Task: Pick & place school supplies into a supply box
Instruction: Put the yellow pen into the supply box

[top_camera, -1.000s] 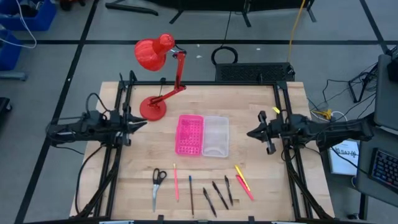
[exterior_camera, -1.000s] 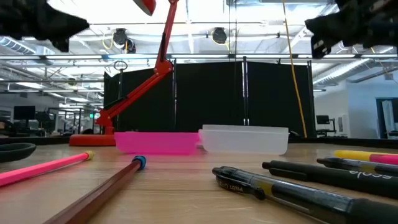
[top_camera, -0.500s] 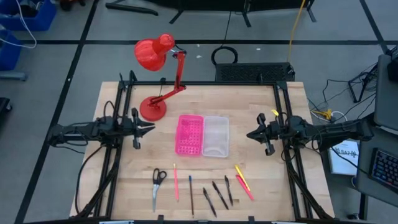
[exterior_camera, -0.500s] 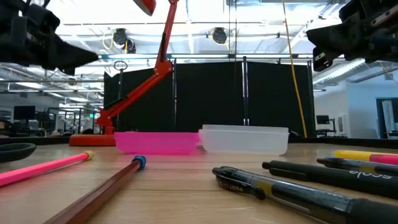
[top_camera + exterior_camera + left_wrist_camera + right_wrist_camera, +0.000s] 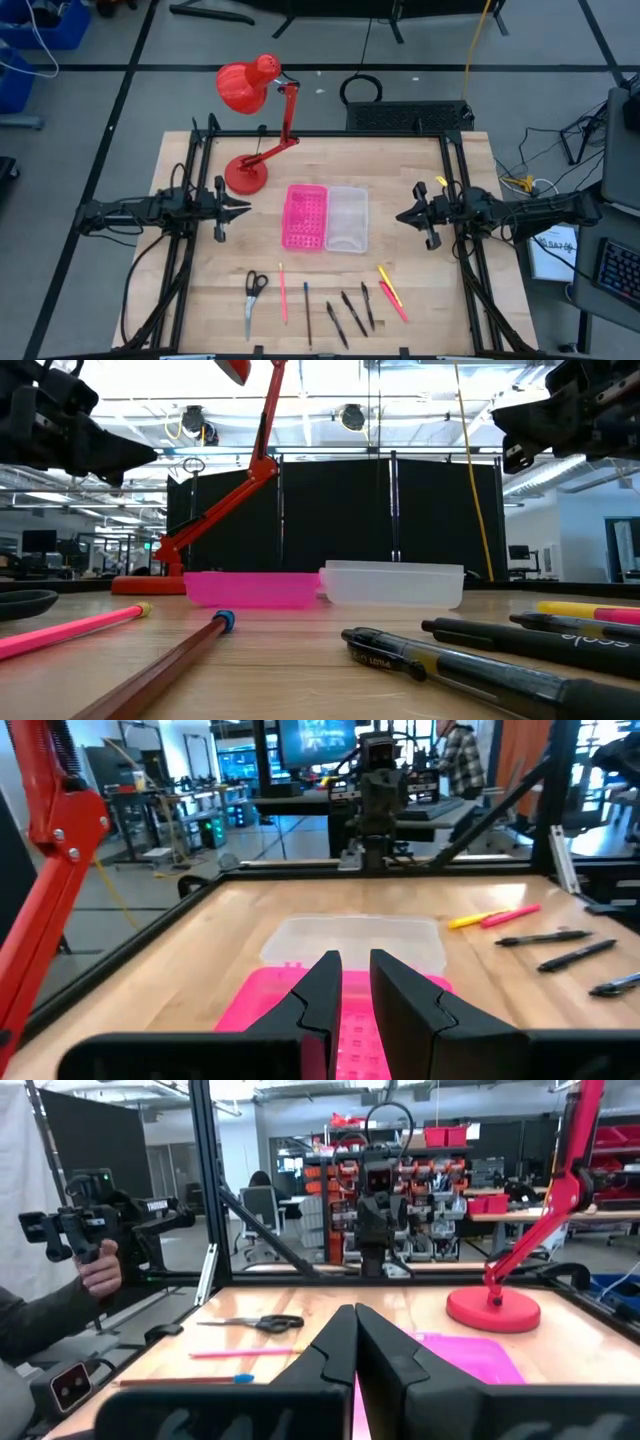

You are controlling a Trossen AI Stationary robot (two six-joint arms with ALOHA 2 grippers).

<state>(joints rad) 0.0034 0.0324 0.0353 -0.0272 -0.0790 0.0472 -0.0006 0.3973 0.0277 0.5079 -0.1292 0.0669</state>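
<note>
1. school supplies lie in a loose row along the near edge of the table, well apart from both grippers; none is in the supply box (image 5: 325,217) yet, so by my reading the task has not really begun.
2. supply box sits open at the table's middle, its pink half toward the left arm, its clear half toward the right arm; it lies between the two grippers.
3. left gripper (image 5: 243,207) hovers off the pink half's side, above the table, holding nothing; in the left wrist view its fingers (image 5: 320,988) stand a narrow gap apart.
4. right gripper (image 5: 401,216) hovers off the clear half's side, also empty; in the right wrist view its fingers (image 5: 340,1342) are pressed together.
5. scissors (image 5: 252,297) lie at the left end of the row, handles toward the box, blades toward the table's near edge; the left gripper is the nearer one to them.
6. pink pencil (image 5: 283,292) and a dark pencil (image 5: 307,312) lie beside the scissors, both running roughly front to back.
7. black pens (image 5: 350,312) lie mid-row, slanted; the pink and yellow pens (image 5: 391,294) lie at the right end, slanted too, nearer the right gripper.
8. either arm, i judge, must swing toward the near edge and descend, with its fingers set across an item's long axis.
9. red desk lamp (image 5: 256,120) stands behind the left gripper, clear of that path.
</note>
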